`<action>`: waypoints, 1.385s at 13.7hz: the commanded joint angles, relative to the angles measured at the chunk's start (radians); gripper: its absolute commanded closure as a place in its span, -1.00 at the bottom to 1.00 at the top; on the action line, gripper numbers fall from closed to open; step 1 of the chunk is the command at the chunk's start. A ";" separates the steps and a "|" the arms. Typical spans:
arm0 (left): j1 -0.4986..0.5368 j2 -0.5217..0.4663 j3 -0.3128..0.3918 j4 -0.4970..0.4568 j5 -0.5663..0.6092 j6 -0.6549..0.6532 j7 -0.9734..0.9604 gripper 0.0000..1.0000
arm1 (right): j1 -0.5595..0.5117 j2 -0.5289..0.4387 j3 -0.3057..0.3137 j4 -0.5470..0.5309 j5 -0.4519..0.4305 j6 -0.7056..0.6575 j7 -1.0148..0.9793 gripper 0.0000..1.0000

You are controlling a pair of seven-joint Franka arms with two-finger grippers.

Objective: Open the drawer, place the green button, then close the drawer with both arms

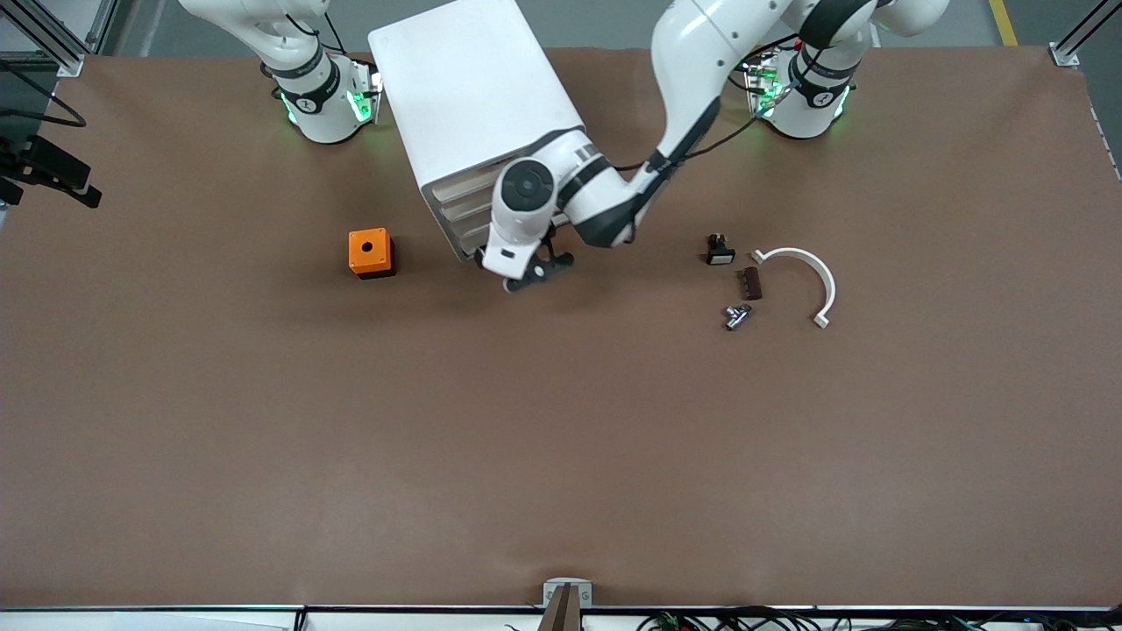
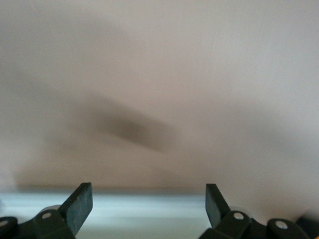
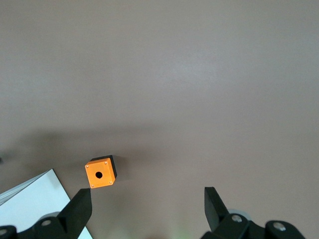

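The white cabinet [image 1: 473,96] stands between the two arm bases, its stacked drawer fronts [image 1: 458,210] facing the front camera. My left arm reaches across to them. My left gripper [image 1: 536,270] is low at the bottom drawer's front, open and empty. In the left wrist view its fingers [image 2: 148,191] are spread with a pale white edge [image 2: 149,211] between them. My right gripper [image 3: 148,196] is open and empty, high over the table above the orange box [image 3: 100,173]; its fingers show at the left edge of the front view. No green-capped button shows.
The orange box with a hole [image 1: 370,252] sits toward the right arm's end. Toward the left arm's end lie a small black part with a white face [image 1: 719,251], a brown piece [image 1: 752,282], a metal part [image 1: 737,315] and a white curved piece [image 1: 825,272].
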 commanded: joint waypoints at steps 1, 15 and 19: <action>0.200 -0.139 0.005 -0.020 0.107 -0.092 0.033 -0.99 | 0.000 -0.036 0.003 -0.037 -0.017 0.015 -0.005 -1.00; 0.641 -0.418 -0.003 0.006 0.186 -0.341 0.766 -0.99 | -0.015 -0.040 0.001 -0.038 -0.012 0.032 -0.044 -1.00; 0.639 -0.420 -0.004 0.002 0.183 -0.344 0.766 -0.99 | -0.015 -0.040 0.001 -0.038 -0.011 0.032 -0.044 -1.00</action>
